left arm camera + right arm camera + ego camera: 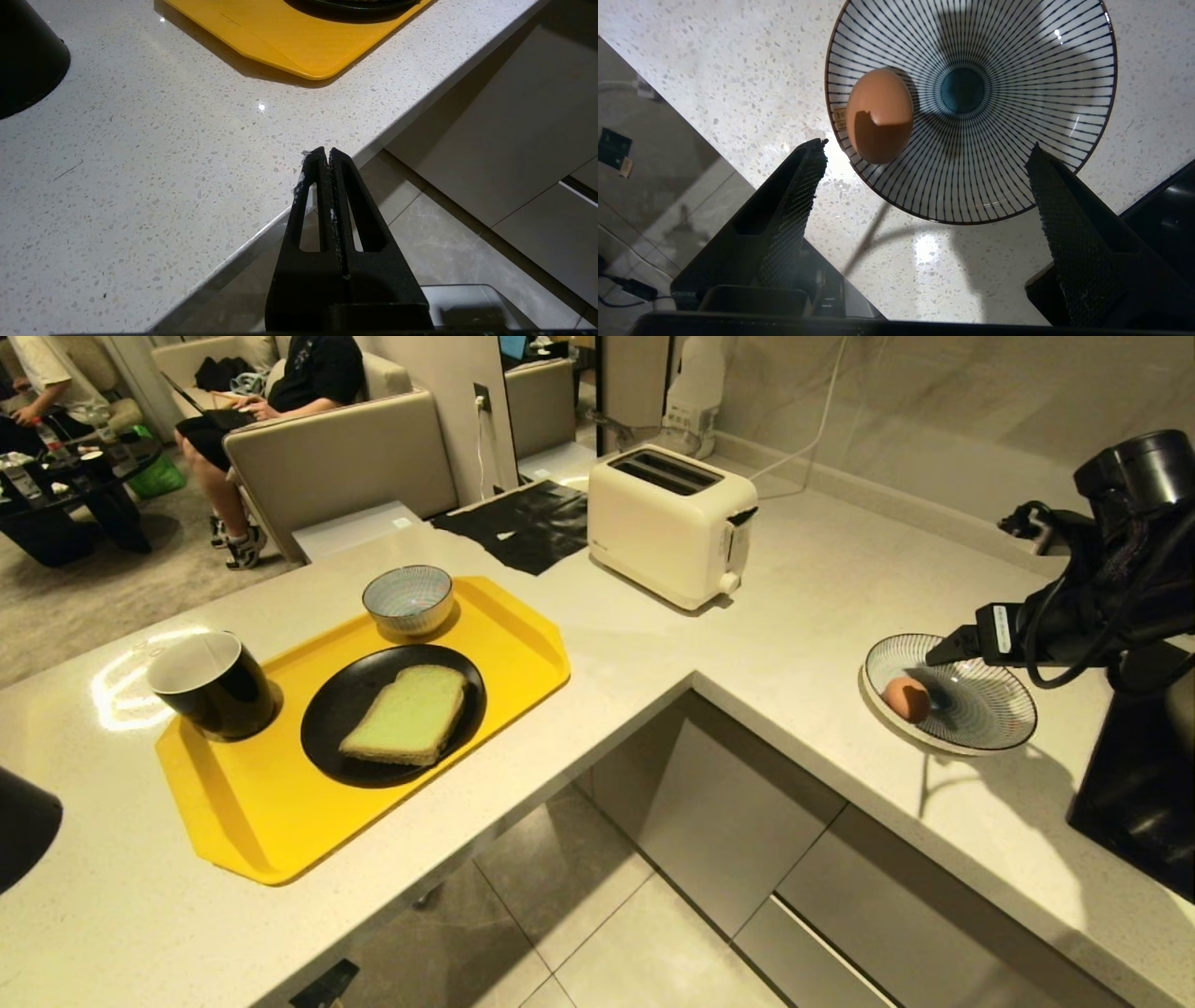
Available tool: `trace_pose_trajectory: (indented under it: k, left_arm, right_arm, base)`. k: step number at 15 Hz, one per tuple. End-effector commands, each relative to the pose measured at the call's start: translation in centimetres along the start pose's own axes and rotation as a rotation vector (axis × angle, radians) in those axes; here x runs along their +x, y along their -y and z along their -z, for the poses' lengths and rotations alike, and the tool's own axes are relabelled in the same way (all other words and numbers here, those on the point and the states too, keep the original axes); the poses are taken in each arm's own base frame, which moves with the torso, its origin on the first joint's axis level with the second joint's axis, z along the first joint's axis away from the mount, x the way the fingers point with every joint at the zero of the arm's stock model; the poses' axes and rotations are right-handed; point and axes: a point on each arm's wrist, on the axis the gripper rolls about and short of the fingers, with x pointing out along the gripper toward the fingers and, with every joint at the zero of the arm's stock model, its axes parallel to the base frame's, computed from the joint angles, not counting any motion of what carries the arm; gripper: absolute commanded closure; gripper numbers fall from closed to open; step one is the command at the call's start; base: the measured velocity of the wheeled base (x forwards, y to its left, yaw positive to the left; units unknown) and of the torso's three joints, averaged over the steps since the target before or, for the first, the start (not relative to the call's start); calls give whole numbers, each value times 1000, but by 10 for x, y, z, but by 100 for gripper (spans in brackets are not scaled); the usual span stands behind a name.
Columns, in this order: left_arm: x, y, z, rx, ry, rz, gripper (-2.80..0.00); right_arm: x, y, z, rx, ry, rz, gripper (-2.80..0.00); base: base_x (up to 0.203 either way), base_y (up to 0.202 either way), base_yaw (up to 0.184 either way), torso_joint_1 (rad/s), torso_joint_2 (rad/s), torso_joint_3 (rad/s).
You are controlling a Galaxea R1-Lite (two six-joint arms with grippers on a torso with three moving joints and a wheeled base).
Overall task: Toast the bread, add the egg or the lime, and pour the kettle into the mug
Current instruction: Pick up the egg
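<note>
Your right gripper (pixel 927 154) hangs spread wide and empty over the striped plate (pixel 1017 154). The egg (pixel 879 115) lies on that plate just past the one fingertip, not between the two. Your left gripper (pixel 325 154) sits pressed together at the tabletop (pixel 140 163) edge, with the yellow tray (pixel 299 42) well ahead of it.

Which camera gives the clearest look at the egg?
The right wrist view: the small orange-brown egg lies large and unobstructed in the blue-and-white striped plate. The head view shows it small, beside the right arm. The left wrist view misses it.
</note>
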Motion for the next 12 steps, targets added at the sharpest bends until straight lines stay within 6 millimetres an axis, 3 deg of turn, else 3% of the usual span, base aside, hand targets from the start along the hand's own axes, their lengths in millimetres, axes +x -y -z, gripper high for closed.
trace_pose_trajectory:
  k: [1, 12]
  left_arm:
    - [0, 0, 0, 0, 0, -1, 0]
    - [0, 0, 0, -1, -1, 0, 0]
  right_arm:
    - [9, 0, 2, -8, -25, 5, -280]
    - [39, -6, 3, -61, -77, 10, -280]
  base:
    - [0, 0, 0, 0, 0, 0]
    - [0, 0, 0, 0, 0, 0]
